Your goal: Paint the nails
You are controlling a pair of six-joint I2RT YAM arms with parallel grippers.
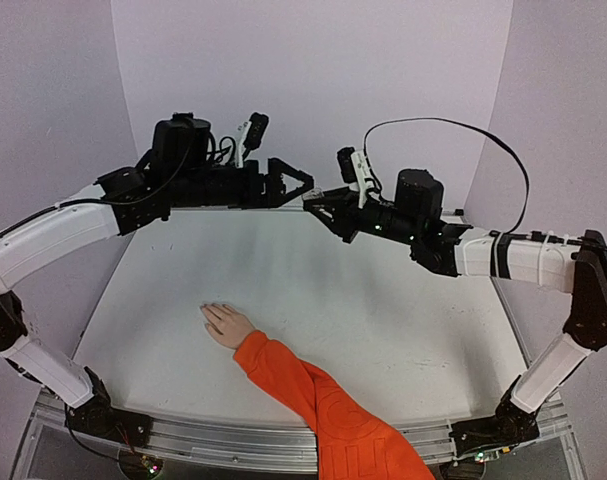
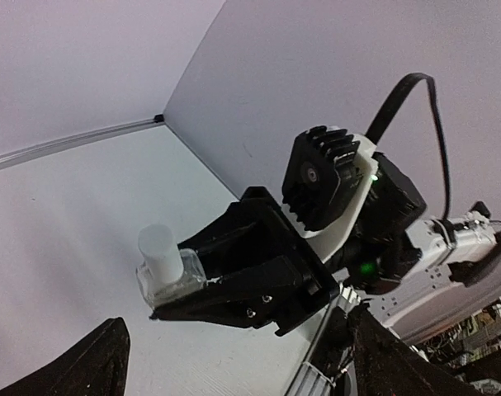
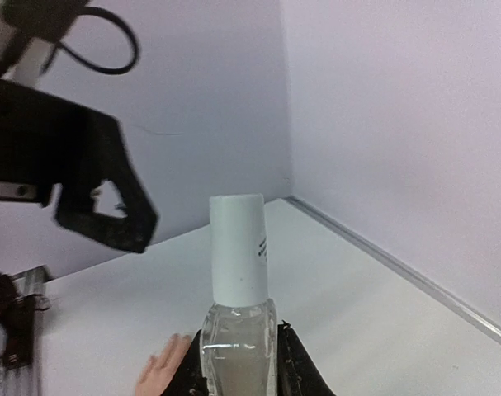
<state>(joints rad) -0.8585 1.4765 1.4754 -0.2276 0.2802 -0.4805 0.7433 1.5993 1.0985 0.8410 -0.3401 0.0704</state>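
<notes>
Polish bottle aloft between our two arms, the nails (image 1: 209,312) low on the worktop (image 1: 383,300)

Our right hand (image 1: 320,204) is clenched on the small clear bottle (image 3: 238,330). Our left hand (image 1: 305,190) stands released just beside its white cap (image 3: 238,247). The nails tip pale fingers (image 1: 217,318) lying flat at the end of an orange sleeve (image 1: 313,400), well apart from both. We judge the glass slick and breakable, so we would take the cap. The fingers look light and may shift under a brush.

No text can be read anywhere. The white cap (image 3: 237,247) of the bottle (image 3: 238,355) bears small dark printed marks on its right side (too blurred to decipher).
</notes>
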